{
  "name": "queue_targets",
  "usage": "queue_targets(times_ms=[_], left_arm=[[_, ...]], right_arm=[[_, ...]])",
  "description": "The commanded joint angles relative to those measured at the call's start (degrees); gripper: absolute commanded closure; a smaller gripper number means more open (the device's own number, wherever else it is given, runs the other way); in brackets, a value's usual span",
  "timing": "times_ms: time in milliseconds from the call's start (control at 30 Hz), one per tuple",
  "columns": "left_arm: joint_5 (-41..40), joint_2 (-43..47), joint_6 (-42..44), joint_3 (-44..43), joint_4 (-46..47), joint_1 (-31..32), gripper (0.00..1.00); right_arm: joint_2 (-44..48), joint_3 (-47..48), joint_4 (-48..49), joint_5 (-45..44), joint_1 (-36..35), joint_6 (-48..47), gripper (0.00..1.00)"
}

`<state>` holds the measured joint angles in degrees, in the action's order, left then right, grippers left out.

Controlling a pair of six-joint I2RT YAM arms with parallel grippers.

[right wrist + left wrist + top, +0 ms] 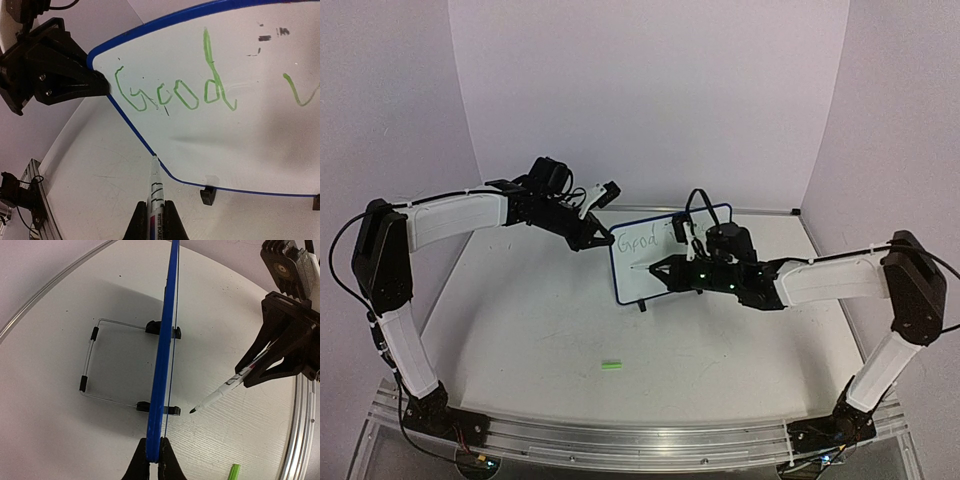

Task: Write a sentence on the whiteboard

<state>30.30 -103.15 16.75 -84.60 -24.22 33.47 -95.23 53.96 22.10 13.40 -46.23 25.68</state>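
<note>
The whiteboard (636, 283) stands upright on the table at centre, seen edge-on in the left wrist view (165, 365). In green it reads "Good" (170, 95), then the start of a "v" (295, 92). My left gripper (603, 240) is shut on the board's upper left corner, its jaws clamped on the blue rim (154, 460). My right gripper (655, 268) is shut on a white marker (154, 192). The marker's tip is by the board's lower left edge, and in the left wrist view the marker (220, 392) stands a little off the board's face.
The marker's green cap (611, 365) lies on the table in front and also shows in the left wrist view (234, 472). A wire stand (90, 360) props the board from behind, and black feet (208, 195) hold its bottom edge. A metal rail (640, 440) runs along the near edge.
</note>
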Motion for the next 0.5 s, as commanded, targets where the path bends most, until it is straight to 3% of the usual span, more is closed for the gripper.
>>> queue_targets(times_ms=[0,467], left_arm=[[-4.9,0.3,3.2,0.9,-1.1,-0.3,1.0],[-5.0,0.4,3.3,0.9,-1.2,-0.3,1.0]], right_arm=[[-3.7,4.7,2.3,-1.3,-1.1,-1.4,1.0],[-9.2,8.4,2.2,-4.5,-2.0,0.2,1.0]])
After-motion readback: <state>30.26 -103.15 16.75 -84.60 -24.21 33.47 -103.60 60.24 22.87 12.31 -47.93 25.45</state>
